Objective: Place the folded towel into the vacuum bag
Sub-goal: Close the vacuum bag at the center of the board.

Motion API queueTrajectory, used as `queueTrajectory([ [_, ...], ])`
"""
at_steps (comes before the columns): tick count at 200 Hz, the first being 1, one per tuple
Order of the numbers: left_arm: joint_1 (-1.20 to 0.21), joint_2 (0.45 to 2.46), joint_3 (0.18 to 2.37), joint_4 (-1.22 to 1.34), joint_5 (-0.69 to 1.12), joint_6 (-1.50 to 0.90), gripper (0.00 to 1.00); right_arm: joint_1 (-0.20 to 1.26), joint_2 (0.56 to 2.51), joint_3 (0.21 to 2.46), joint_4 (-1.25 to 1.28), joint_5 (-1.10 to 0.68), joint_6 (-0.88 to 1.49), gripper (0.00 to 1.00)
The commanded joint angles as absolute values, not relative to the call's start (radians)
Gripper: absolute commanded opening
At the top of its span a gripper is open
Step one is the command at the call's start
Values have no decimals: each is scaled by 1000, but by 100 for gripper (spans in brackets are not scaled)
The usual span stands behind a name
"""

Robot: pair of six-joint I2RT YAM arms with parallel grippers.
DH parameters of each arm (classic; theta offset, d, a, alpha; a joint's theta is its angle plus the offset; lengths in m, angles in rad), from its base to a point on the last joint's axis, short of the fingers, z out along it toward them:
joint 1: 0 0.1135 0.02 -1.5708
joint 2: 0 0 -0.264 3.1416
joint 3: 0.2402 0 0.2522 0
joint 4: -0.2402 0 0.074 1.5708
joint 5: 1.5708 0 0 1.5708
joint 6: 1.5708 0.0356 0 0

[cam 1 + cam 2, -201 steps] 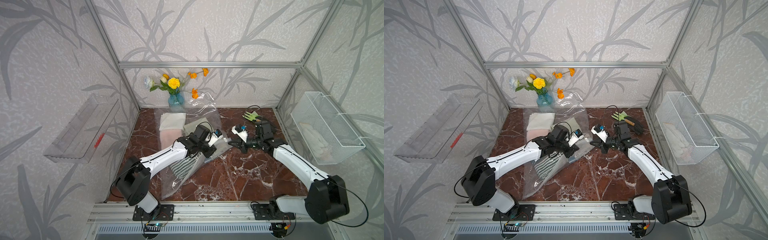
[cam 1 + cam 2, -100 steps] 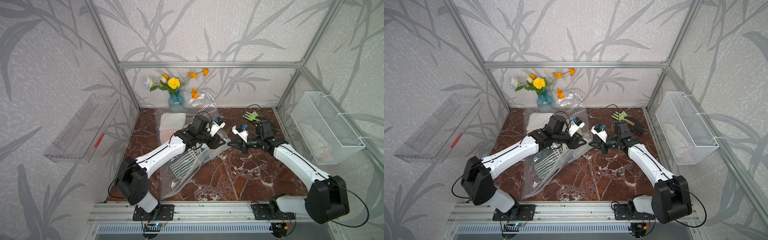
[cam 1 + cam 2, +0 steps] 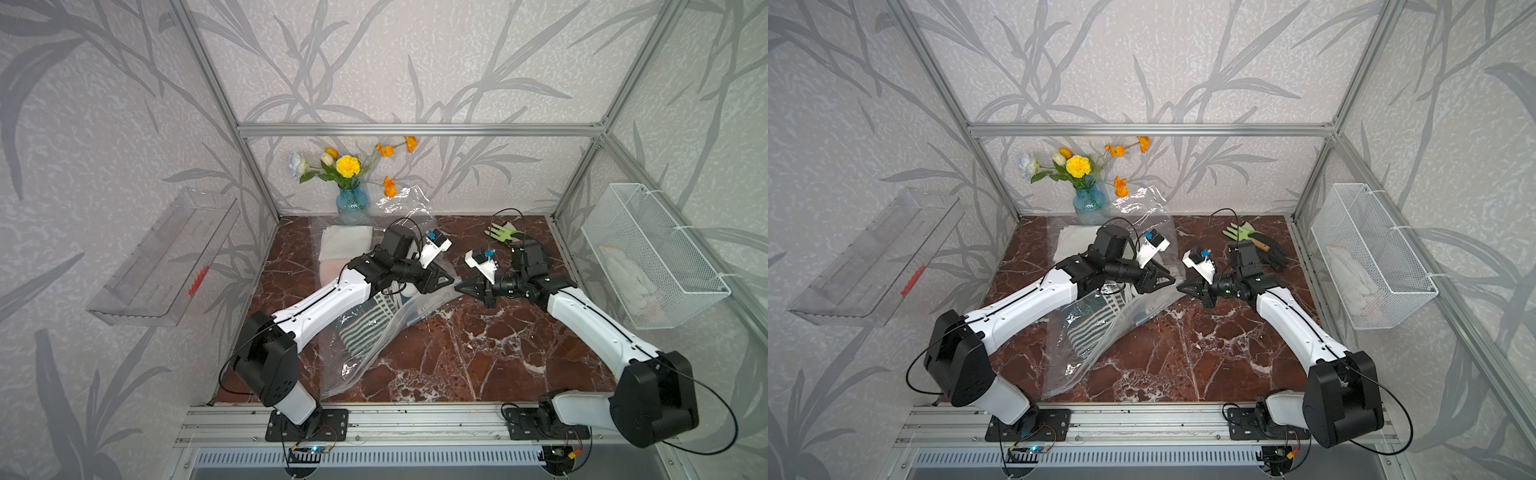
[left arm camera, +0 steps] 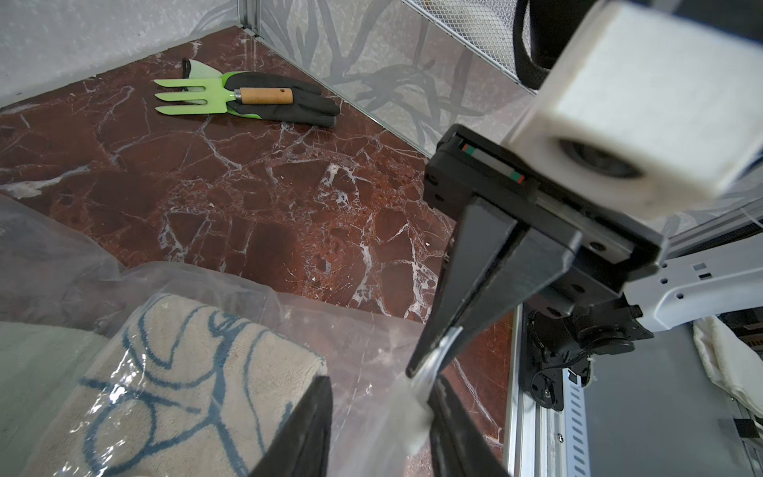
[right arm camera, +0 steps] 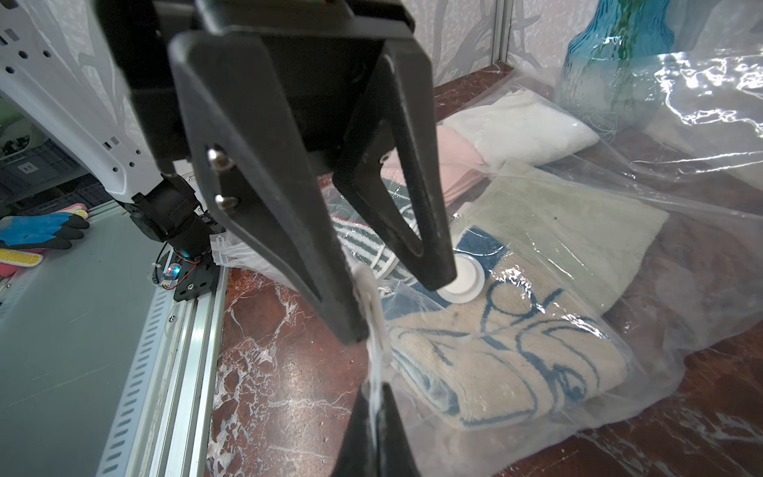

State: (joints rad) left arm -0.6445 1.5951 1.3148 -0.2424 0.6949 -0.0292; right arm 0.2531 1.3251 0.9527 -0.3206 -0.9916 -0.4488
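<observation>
Red marble tabletop [image 3: 478, 353], wallpapered walls. Nearest, the vacuum bag [image 3: 361, 365] lies on it, the folded towel [image 5: 516, 363], beige with blue swirls, inside. Beyond, right gripper [image 4: 429, 351] pinches the bag's edge; left gripper [image 5: 396, 305] stands with jaws apart, plastic between. Flower vase [image 3: 352, 198] behind.

You've got grey leaf-print wallpaper [image 3: 374, 62] on 3 sides, framed by aluminium rails [image 3: 415, 129]. The tabletop is red-brown marble [image 3: 478, 353] with white veins. A clear plastic shelf [image 3: 166, 257] hangs on the left wall, a white wire basket [image 3: 648, 257] on the right. A blue vase of flowers [image 3: 351, 199] stands at the back. Light is bright and even.
</observation>
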Motion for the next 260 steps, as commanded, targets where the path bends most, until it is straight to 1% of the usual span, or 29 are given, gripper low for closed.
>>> queueTrajectory([
  [1, -637, 1608, 1337, -277, 750, -12, 37, 249, 1322, 994, -305, -1053, -430, 0],
  [14, -637, 1623, 1352, -295, 781, 5, 36, 249, 1322, 994, -300, -1055, -424, 0],
  [34, -637, 1640, 1368, -308, 800, 8, 29, 248, 1318, 993, -292, -1060, -412, 0],
  [47, -637, 1645, 1370, -306, 806, 8, 22, 249, 1316, 988, -277, -1065, -401, 0],
  [65, -637, 1643, 1368, -308, 787, 15, 7, 247, 1316, 984, -266, -1068, -389, 0],
  [77, -633, 1642, 1367, -314, 770, 20, 3, 243, 1317, 978, -247, -1061, -361, 0],
  [85, -632, 1642, 1366, -324, 764, 25, 2, 227, 1316, 966, -211, -1061, -315, 0],
  [106, -630, 1643, 1352, -378, 737, 64, 2, 160, 1304, 896, 1, -1084, -118, 0],
  [115, -629, 1643, 1343, -404, 719, 79, 2, 141, 1298, 876, 37, -1100, -86, 0],
  [138, -631, 1647, 1331, -466, 698, 104, 3, 141, 1287, 881, -36, -1081, -138, 0],
  [161, -632, 1639, 1309, -472, 692, 97, 3, 150, 1285, 873, -49, -1080, -156, 0],
  [179, -636, 1639, 1311, -445, 693, 72, 0, 201, 1301, 884, -95, -1080, -207, 0],
  [194, -642, 1638, 1311, -404, 684, 43, 0, 250, 1322, 899, -148, -1066, -251, 0],
  [218, -642, 1637, 1307, -356, 680, 4, 0, 274, 1347, 885, -119, -1059, -223, 12],
  [243, -642, 1631, 1302, -344, 682, -3, 0, 279, 1359, 880, -91, -1053, -202, 15],
  [260, -641, 1626, 1298, -344, 686, -3, 0, 279, 1363, 881, -80, -1029, -188, 24],
])
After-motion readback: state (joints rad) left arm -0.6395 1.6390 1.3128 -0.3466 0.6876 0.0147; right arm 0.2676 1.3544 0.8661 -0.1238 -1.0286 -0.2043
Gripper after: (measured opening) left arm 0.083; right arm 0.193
